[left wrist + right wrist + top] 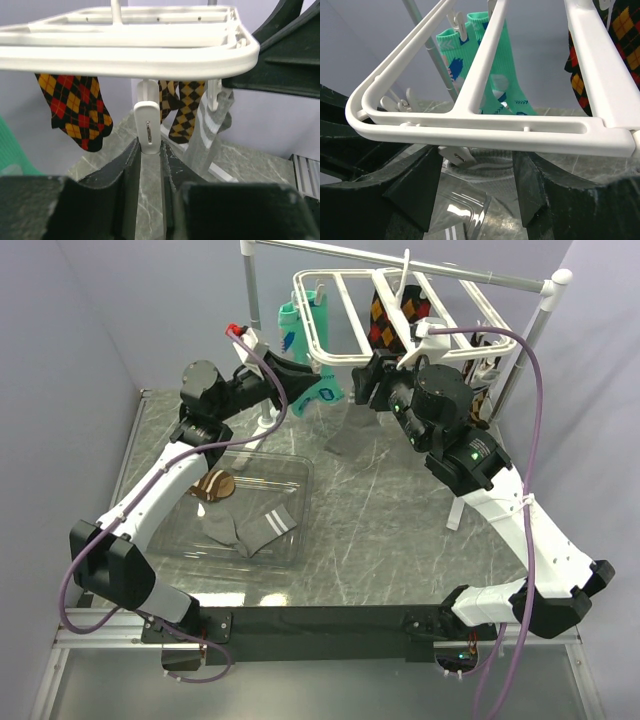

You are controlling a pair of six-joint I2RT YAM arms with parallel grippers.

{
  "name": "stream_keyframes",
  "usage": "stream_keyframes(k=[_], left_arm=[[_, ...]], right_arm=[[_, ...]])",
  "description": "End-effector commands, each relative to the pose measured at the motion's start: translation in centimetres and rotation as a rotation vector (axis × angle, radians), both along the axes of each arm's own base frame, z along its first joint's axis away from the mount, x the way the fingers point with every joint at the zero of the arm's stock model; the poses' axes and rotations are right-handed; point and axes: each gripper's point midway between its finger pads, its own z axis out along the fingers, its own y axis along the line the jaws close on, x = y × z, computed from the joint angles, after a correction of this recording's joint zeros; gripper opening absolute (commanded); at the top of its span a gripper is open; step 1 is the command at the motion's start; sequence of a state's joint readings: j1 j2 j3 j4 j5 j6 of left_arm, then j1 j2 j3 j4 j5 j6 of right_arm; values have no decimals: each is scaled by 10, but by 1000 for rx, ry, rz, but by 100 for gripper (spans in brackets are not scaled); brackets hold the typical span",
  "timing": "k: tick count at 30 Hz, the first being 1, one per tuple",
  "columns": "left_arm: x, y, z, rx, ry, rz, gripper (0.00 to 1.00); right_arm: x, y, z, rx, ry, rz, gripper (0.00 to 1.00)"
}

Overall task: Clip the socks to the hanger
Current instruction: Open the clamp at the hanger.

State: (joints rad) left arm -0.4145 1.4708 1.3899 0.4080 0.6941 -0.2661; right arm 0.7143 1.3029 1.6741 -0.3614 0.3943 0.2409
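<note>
The white hanger (345, 357) hangs from the rail at the back; it also shows in the left wrist view (125, 60) and the right wrist view (485, 132). One grey sock (348, 440) hangs from a clip on its front edge. My left gripper (310, 380) is shut on a neighbouring white clip (148, 125), with both fingers touching it (149, 147). My right gripper (362, 380) is open, its fingers on either side of the clipped sock's cuff (492, 162). A second grey sock (262, 528) lies in the clear bin (300, 490).
Teal patterned socks (300, 330) and argyle socks (385, 320) hang on the hanger. The metal rail stand (548, 310) has white poles at the back. A brown item (215, 485) lies in the bin. Grey marble tabletop (390, 530) is below.
</note>
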Motion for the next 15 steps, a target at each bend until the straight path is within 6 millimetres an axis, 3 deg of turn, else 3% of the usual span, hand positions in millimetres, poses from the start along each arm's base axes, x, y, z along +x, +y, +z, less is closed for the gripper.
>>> stream_keyframes(k=[1, 8, 15], left_arm=[[-15, 2, 35, -63, -110, -37, 22], [-18, 4, 39, -116, -81, -42, 21], [-23, 7, 41, -144, -51, -33, 18]], right_arm=[[-13, -11, 19, 36, -43, 13, 64], [-30, -12, 22, 58, -42, 68, 63], [-63, -5, 42, 135, -84, 217, 63]])
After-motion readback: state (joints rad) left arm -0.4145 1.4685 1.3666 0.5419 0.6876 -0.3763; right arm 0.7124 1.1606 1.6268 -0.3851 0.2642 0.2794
